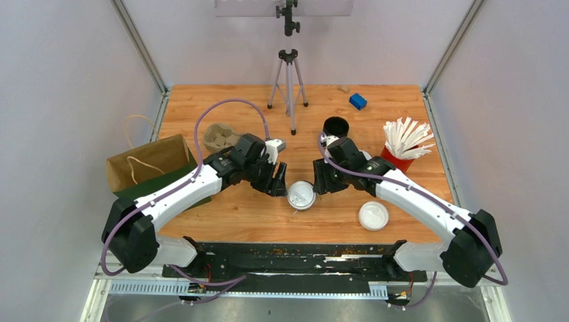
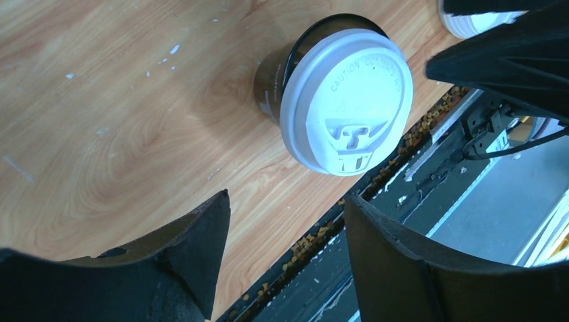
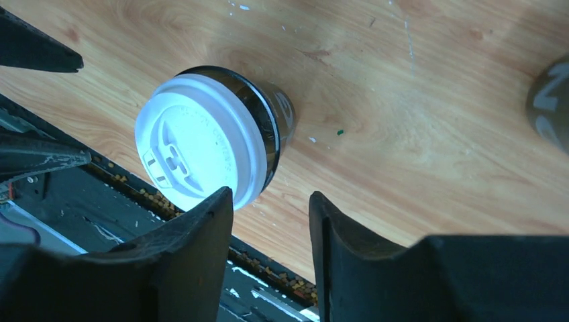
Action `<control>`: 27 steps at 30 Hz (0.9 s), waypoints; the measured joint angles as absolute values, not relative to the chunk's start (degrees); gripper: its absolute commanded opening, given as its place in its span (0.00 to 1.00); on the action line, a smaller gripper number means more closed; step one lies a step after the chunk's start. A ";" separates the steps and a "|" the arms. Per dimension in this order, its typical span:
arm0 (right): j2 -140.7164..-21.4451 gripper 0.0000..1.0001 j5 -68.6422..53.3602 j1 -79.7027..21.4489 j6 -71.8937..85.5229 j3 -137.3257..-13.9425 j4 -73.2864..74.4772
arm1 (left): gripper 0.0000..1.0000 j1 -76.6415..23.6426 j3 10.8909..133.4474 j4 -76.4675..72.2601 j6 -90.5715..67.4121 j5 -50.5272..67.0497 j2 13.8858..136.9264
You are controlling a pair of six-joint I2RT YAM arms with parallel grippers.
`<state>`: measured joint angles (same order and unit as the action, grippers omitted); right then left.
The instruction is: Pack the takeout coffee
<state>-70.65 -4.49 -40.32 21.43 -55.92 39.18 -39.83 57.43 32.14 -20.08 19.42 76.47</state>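
Left end effector and right end effector parted, empty, flanking round white-lidded dark paper cup

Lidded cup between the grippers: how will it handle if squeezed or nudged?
The cup looks like paper, so a squeeze probably dents it. Its lid seems unevenly seated, dark rim showing, so it may pop off. Standing upright, it likely tips if pushed high.

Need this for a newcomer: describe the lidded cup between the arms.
On the wooden table, look near the front edge. A small dark cup with a white lid stands there, flanked by the left tool and right tool; the other white round thing, to its right, sits alone.
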 measured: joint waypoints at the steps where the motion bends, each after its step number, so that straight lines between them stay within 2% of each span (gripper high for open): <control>1: -72.03 0.42 -5.06 -40.32 20.27 -56.29 38.83 | 0.66 -39.83 56.55 30.83 -20.51 19.92 76.47; 5: -75.99 0.41 -7.16 -40.32 17.02 -58.26 38.37 | 0.61 -39.88 54.43 26.68 -22.00 21.78 76.69; 14: -79.11 0.38 -9.32 -40.32 14.50 -59.33 38.02 | 0.43 -41.45 53.80 21.61 -23.70 23.18 80.03; 23: -79.20 0.35 -7.40 -40.32 14.20 -59.72 38.24 | 0.40 -42.11 53.80 19.84 -23.94 23.51 82.00; 27: -79.20 0.33 -7.42 -40.32 14.24 -59.72 37.89 | 0.45 -42.24 53.80 19.75 -23.90 23.44 82.54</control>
